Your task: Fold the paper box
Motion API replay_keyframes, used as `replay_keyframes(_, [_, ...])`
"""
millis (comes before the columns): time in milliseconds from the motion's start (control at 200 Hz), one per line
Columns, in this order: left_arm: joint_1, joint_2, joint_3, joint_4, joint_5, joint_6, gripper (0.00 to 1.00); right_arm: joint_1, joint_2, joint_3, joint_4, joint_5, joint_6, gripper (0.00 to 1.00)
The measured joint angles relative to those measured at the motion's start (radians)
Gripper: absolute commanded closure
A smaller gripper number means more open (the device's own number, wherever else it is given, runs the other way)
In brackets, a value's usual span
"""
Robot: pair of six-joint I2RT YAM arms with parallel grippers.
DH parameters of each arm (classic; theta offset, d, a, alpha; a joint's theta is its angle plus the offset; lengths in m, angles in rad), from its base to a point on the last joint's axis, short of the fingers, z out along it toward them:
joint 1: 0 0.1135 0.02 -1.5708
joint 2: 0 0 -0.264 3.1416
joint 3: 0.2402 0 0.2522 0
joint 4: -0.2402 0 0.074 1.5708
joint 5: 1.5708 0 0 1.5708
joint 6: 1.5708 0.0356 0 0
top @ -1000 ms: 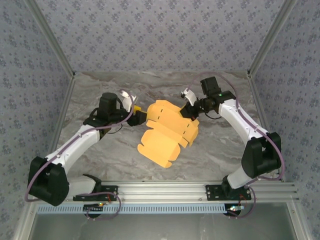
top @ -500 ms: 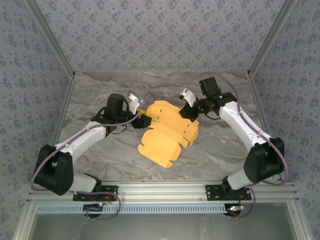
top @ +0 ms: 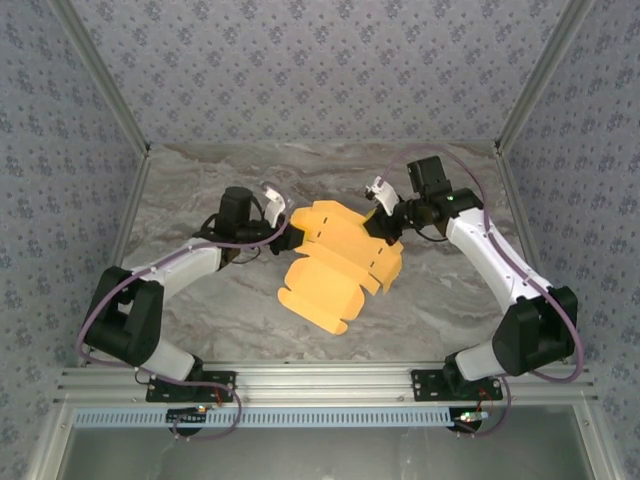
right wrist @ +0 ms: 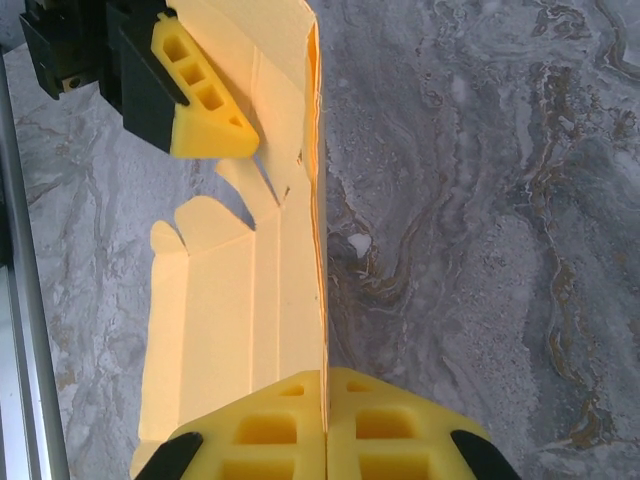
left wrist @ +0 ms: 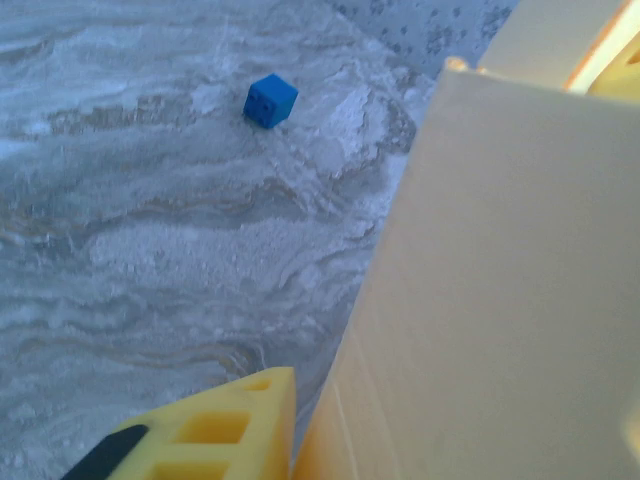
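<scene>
the paper box (top: 335, 265) lies mid-bench (top: 200, 190), partly folded, between the two arms. its long axis runs from the far end, where both claws meet it, toward the near edge and a little to the left, and the unfolded flaps point at the arm bases. the right claw (top: 383, 225) is pressed together on the far right panel; in its wrist view the card's edge runs straight into the seam between the pads (right wrist: 270, 430), and the panel stands upright away from them. the left claw (top: 283, 232) sits at the far left edge, one finger (right wrist: 205, 110) against the card face and the other hidden, so whether it pinches cannot be told. the next fold likely turns on that shared panel between the claws.
</scene>
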Motion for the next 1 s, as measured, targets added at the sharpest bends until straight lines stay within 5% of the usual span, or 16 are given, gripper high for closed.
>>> replay_keyframes(225, [0.011,-0.006,0.005,-0.012,0.108,0.014,1.0,0.014,-0.084,-0.069,0.059,0.066,-0.013,1.0])
replay_keyframes(665, [0.023,-0.05,0.12,-0.27,0.153,0.034,1.0,0.214,-0.329,-0.307,0.376,0.489,-0.176,1.0])
replay_keyframes(999, [0.027,-0.05,0.15,-0.332,0.167,-0.021,1.0,0.357,-0.369,-0.445,0.605,0.79,-0.33,0.99])
